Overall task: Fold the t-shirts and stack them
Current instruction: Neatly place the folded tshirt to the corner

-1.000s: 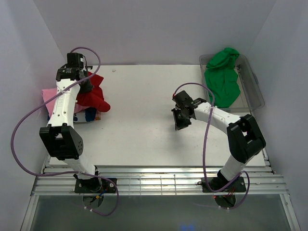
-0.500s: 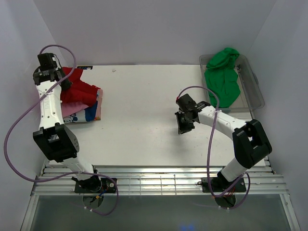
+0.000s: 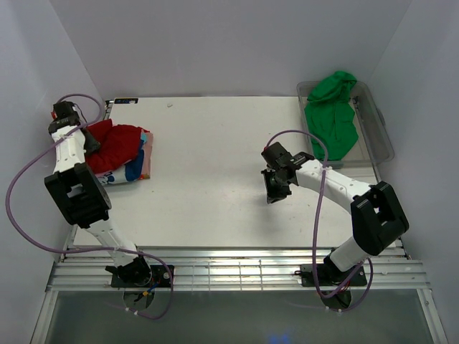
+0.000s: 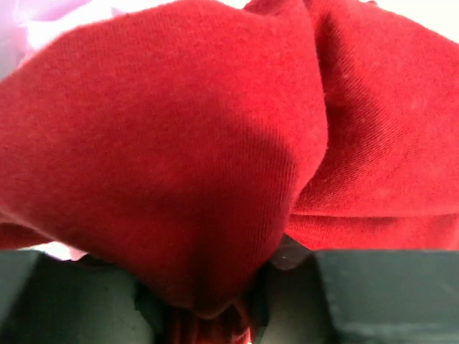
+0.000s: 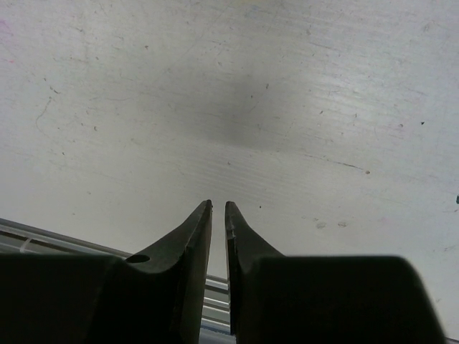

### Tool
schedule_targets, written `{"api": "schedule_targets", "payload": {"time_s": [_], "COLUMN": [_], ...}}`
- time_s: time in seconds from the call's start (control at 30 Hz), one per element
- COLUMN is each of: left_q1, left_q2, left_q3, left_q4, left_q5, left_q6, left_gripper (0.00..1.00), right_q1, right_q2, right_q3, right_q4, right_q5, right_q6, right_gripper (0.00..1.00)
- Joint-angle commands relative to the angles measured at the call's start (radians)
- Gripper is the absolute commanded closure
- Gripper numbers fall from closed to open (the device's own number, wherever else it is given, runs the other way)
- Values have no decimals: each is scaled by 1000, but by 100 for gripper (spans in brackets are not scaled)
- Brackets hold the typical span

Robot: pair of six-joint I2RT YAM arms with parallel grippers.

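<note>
A red t-shirt [image 3: 120, 143] lies crumpled on top of a low pile of shirts at the table's left edge. A peach edge [image 3: 146, 160] and a blue-and-white one [image 3: 123, 173] show under it. My left gripper [image 3: 89, 137] is at the red shirt's left side. In the left wrist view red cloth [image 4: 215, 143] fills the frame and sags between the fingers of my left gripper [image 4: 222, 312], with a dark gap beside the right finger. A green t-shirt [image 3: 331, 115] hangs out of the clear tub [image 3: 384, 140]. My right gripper [image 3: 276, 190] [image 5: 219, 206] hovers over bare table, its fingers a thin slit apart and holding nothing.
The white side walls stand close on the left and right. A metal rail strip [image 3: 237, 276] runs along the near edge by the arm bases. Purple cables [image 3: 18, 208] loop off both arms.
The left arm swung to the far left and drew the red shirt across the pile. Its jaws have widened around the cloth. The right gripper drifted slightly nearer.
</note>
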Motion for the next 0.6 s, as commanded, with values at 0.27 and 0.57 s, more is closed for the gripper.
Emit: {"api": "schedule_targets", "payload": {"time_s": [0.27, 0.57], "left_q1": [5, -33], "left_q2": [-197, -494], "left_q3": [34, -189], "left_q4": [169, 255], "left_q5": [-17, 20], "left_q6": [-86, -160], "left_gripper": [40, 22], "right_q1": [7, 14], "right_q2": [-67, -48], "right_q3": [-10, 10], "right_q4": [-39, -33], "right_q5": [29, 21], "right_q6": [28, 23], "right_gripper": [81, 79]}}
